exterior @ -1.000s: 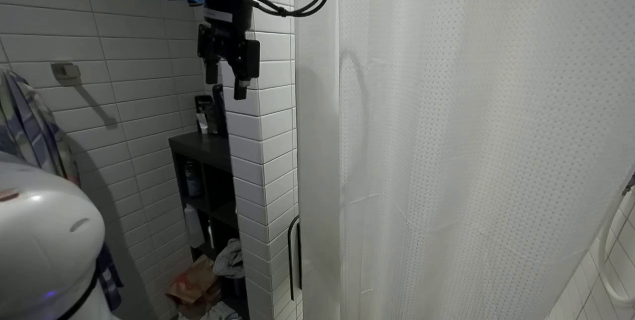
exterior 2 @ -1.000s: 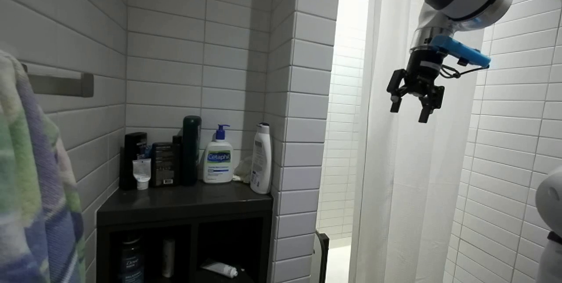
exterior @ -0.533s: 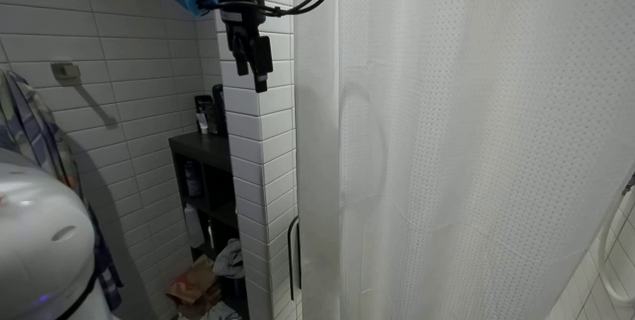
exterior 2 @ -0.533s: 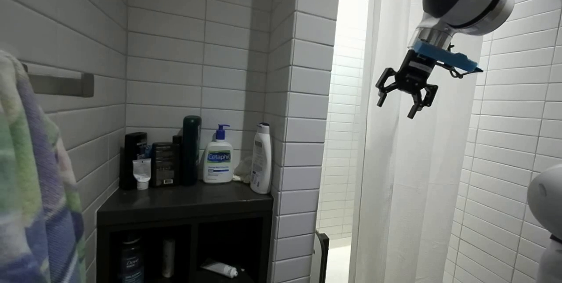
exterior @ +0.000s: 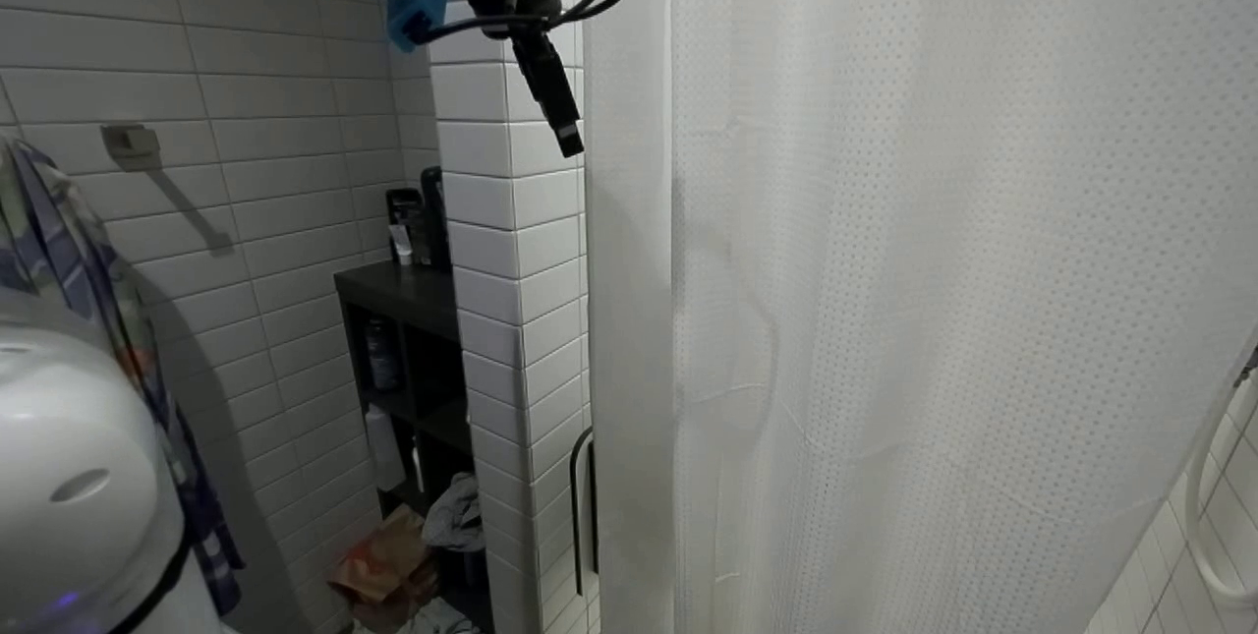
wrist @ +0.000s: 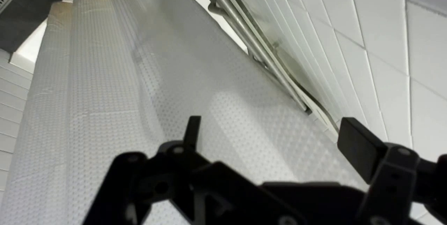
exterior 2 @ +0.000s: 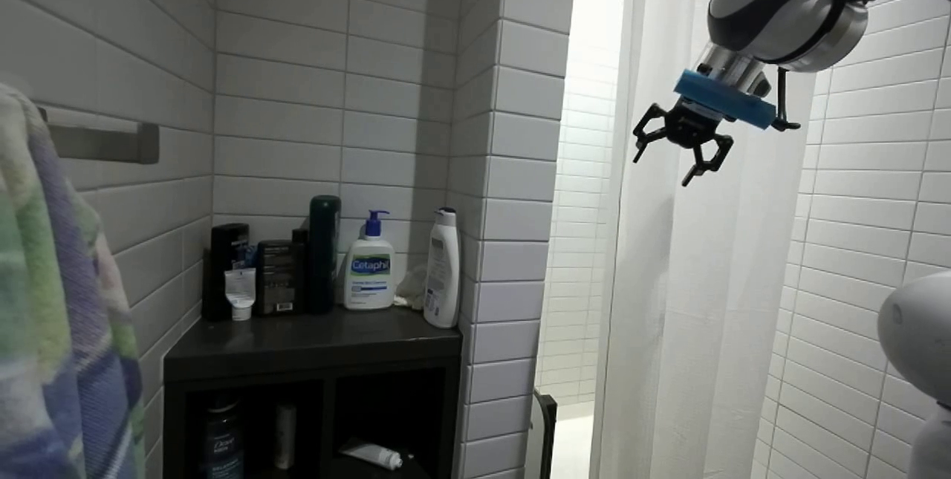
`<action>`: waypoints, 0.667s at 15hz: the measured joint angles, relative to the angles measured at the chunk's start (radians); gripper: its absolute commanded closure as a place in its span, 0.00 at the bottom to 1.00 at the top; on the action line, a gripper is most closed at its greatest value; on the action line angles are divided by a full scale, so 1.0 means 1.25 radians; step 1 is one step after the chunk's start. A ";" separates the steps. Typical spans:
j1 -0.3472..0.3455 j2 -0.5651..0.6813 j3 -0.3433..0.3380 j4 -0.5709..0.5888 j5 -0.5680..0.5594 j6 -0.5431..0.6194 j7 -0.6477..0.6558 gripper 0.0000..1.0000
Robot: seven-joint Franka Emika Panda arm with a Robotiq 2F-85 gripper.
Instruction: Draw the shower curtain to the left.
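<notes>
"How do your jaws stand?"
"Wide, my fingertips spread well apart."
"And the shower curtain?"
"It hangs beyond my jaws, its white cloth showing through the gap between them. Whether I touch it, I cannot tell."
"To the side?"
"In an exterior view, a tiled pillar rises left of my jaws, a black shelf lower down."

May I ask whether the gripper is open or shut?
Open: the gripper has its fingers set wide apart in the wrist view.
</notes>
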 measured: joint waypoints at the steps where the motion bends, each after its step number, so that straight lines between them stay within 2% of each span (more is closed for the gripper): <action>1: -0.014 0.000 0.009 -0.004 -0.003 0.028 0.028 0.00; 5: -0.065 -0.001 0.044 -0.023 -0.009 0.116 0.164 0.00; 10: -0.120 -0.001 0.096 -0.039 -0.040 0.178 0.385 0.00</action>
